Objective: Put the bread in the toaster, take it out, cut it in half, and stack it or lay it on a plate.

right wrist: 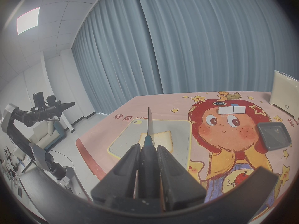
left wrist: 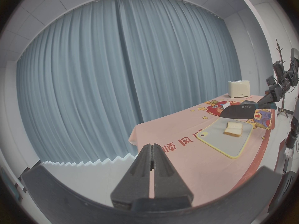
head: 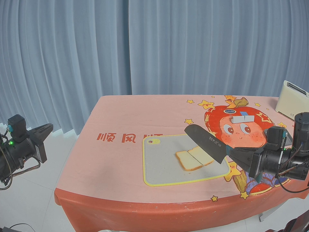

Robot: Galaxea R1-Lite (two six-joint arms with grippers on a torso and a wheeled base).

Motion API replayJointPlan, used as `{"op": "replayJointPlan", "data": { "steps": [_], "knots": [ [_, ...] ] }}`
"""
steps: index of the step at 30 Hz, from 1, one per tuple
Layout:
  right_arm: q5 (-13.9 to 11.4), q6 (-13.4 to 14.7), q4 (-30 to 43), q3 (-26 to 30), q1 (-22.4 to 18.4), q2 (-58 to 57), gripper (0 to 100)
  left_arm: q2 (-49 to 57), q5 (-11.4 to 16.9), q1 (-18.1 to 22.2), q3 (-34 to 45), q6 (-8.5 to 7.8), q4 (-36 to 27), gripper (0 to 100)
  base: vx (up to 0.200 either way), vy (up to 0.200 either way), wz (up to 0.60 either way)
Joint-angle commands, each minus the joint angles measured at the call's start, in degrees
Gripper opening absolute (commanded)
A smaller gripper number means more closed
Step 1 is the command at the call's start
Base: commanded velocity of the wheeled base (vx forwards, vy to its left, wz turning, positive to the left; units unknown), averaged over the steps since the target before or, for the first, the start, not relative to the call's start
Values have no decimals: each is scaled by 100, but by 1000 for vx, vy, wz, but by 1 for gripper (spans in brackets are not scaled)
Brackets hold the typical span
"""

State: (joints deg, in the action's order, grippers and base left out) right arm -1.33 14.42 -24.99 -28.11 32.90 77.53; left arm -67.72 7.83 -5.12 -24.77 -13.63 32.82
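Note:
Two bread halves [head: 194,158] lie side by side, touching, on the grey cutting board with a yellow rim [head: 161,165]. My right gripper [head: 236,153] is shut on the handle of a black knife [head: 206,142], whose blade hangs in the air just above the bread's right side. The right wrist view looks along the blade [right wrist: 149,125], held edge-on between the fingers [right wrist: 169,162], with the bread [right wrist: 162,139] beyond it. Off the table's left side, my left gripper [head: 46,129] is shut and holds nothing. The cream toaster [head: 293,100] stands at the back right.
A dark grey rectangular plate [right wrist: 274,135] lies on the tablecloth right of the board, near the toaster [right wrist: 285,92]. A small white and blue piece [head: 243,117] sits on the printed cartoon face. The cloth left of the board is bare.

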Motion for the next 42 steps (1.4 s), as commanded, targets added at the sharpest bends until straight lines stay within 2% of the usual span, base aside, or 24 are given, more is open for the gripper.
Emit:
{"op": "replayJointPlan", "data": {
  "steps": [1,6,11,18,22,26,29,30,31,35,37,38,39,40,42],
  "knots": [
    [1,-1,3,7,-12,8,0,795,87,257,253,62,-21,0,0,0,0],
    [1,-71,3,16,-29,-28,0,1393,96,257,579,71,14,0,0,0,0],
    [10,-194,3,43,-29,-63,0,2351,96,231,1062,-8,-21,0,0,0,0],
    [10,-229,12,25,-153,-142,0,3353,87,222,1959,88,-30,0,0,0,0],
    [10,-273,12,25,-153,-221,0,4038,87,213,2477,220,-91,0,0,0,0],
    [10,-273,12,25,-153,-247,0,4847,87,196,2477,255,-1331,0,0,0,0],
    [10,-273,12,16,-153,-256,0,5954,87,178,2477,343,-2877,0,0,0,0],
    [19,-273,12,16,-153,-256,0,6324,96,196,2389,466,-3361,0,0,0,0],
    [19,-273,12,16,-153,-256,0,6482,61,196,2301,607,-3519,0,0,0,0],
    [19,-273,12,34,-161,-256,0,6324,-9,187,2398,853,-3211,0,0,0,0],
    [19,-273,21,43,-161,-256,0,6315,-211,196,2416,1134,-3176,0,0,0,0],
    [19,-282,21,43,-161,-256,0,6315,-317,196,2416,1213,-3176,0,0,0,0],
    [19,-282,21,43,-161,-256,0,6315,-317,196,2416,1213,-3176,0,0,0,0],
    [19,-273,21,34,-161,-256,0,6315,-510,204,2407,1372,-3185,0,0,0,0],
    [19,-273,21,43,-161,-239,0,6297,-668,213,2416,1477,-3167,0,0,0,0]
  ]
}}
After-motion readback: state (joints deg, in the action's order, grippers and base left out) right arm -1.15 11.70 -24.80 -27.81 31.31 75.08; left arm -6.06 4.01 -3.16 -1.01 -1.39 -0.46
